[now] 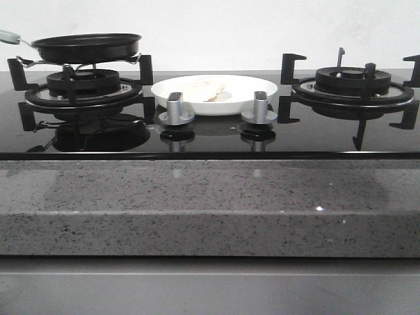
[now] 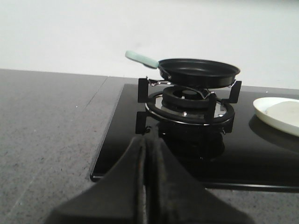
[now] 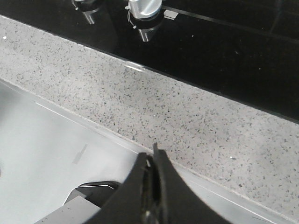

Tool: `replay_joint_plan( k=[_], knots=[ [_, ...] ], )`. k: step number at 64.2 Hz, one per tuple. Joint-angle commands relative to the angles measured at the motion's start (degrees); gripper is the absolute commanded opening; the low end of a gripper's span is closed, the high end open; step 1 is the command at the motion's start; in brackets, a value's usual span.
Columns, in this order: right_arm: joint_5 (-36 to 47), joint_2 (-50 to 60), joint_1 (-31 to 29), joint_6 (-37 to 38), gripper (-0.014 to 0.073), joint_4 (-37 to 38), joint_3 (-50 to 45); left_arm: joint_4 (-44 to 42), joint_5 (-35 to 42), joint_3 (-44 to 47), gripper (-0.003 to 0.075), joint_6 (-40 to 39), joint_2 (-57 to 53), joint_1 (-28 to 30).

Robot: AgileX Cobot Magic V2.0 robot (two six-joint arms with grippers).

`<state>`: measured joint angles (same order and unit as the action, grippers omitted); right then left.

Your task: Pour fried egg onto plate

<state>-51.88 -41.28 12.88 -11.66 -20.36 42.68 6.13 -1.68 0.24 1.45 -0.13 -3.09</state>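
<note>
The white plate (image 1: 246, 88) sits on the black glass hob between the two burners. The pale fried egg (image 1: 203, 87) lies in its left half. The black frying pan (image 1: 86, 46) with a light green handle (image 1: 9, 36) rests on the left burner and looks empty from this low angle. In the left wrist view my left gripper (image 2: 148, 136) is shut on nothing, low over the counter in front of the pan (image 2: 198, 72), with the plate (image 2: 275, 114) off to one side. My right gripper (image 3: 153, 155) is shut and empty over the counter's front edge. Neither arm shows in the front view.
Two silver knobs (image 1: 174, 108) (image 1: 260, 108) stand just in front of the plate. The right burner (image 1: 353, 82) carries only its black grate. A speckled grey stone counter (image 1: 210, 190) runs along the hob's front, and a knob (image 3: 144, 7) shows in the right wrist view.
</note>
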Motion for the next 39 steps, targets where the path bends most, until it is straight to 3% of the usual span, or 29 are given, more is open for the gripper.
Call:
replay_joint_plan(
  k=[1,39],
  knots=[
    [2.4,0.3,-0.1,-0.4,-0.0069,-0.6,1.6,-0.5,6.3,0.4,-0.0020,-0.2,-1.2,0.2],
    [1.6,0.3,-0.1,-0.4,-0.0069,-0.6,1.6,-1.2,6.2,0.4,-0.0020,-0.2,-1.0,0.2]
  ],
)
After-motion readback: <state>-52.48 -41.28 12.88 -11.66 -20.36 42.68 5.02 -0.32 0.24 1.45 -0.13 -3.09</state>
